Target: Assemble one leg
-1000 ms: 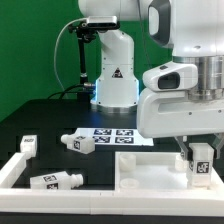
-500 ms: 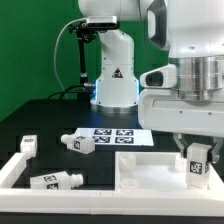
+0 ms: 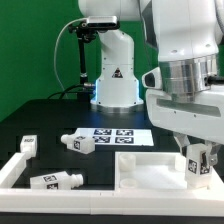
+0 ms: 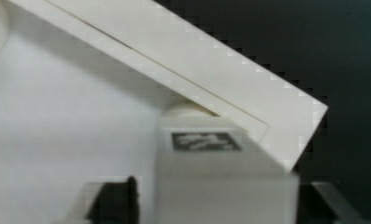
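My gripper (image 3: 199, 150) is shut on a leg (image 3: 200, 162), a short white square post with a black-and-white tag. It holds the leg upright at the near right corner of the large white panel (image 3: 148, 170). In the wrist view the leg (image 4: 208, 160) stands between my dark fingers (image 4: 114, 205), its far end at the panel's raised corner rim (image 4: 253, 95). I cannot tell whether the leg touches the panel.
Three more legs lie at the exterior view's left, one (image 3: 78, 142) by the marker board (image 3: 112, 135), one (image 3: 55, 181) near the front, and one (image 3: 27, 146) by the white border bar (image 3: 12, 172). The robot base (image 3: 112, 80) stands behind.
The wrist housing has turned. The leg stays in the grip at the panel's corner, barely moved.
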`<state>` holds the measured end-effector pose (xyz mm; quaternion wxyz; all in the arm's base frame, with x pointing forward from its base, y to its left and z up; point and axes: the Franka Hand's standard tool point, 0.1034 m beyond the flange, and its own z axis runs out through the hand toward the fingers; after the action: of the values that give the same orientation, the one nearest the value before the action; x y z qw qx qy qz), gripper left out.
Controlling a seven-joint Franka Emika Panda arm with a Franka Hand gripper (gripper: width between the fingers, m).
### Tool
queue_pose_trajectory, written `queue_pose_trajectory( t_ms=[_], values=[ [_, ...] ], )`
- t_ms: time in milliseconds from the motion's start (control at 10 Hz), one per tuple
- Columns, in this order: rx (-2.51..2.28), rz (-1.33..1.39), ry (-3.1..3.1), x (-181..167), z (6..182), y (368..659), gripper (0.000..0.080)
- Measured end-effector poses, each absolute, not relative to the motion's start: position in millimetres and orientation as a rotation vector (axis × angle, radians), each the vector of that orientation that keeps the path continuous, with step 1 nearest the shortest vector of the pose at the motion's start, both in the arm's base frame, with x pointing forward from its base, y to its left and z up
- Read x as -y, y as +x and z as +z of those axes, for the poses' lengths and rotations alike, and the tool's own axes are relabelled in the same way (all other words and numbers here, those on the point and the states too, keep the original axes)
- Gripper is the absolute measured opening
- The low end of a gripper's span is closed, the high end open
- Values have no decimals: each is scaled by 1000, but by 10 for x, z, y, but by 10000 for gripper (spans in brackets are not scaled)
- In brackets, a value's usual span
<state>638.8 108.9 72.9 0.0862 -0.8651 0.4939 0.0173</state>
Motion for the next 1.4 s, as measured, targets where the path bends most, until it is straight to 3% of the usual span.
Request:
queue_pose_trajectory(
  t_ms=[100, 200, 300, 600, 900, 1100, 1200, 1300, 1400],
  values=[
    [-1183, 25, -2733, -1087, 729, 6385, 590],
    [-877, -3, -2851, -1113, 732, 6395, 590],
    [-652, -18, -2910, -1127, 719, 6387, 638],
    [-332, -45, -2966, -1115, 715, 6389, 649],
    [391, -60, -3032, -1099, 725, 6422, 649],
    [274, -59, -3035, -1101, 718, 6421, 398],
    [255, -58, -3036, -1102, 717, 6420, 398],
    [155, -53, -3042, -1099, 717, 6421, 284],
    [22, -47, -3044, -1096, 717, 6421, 284]
  ],
)
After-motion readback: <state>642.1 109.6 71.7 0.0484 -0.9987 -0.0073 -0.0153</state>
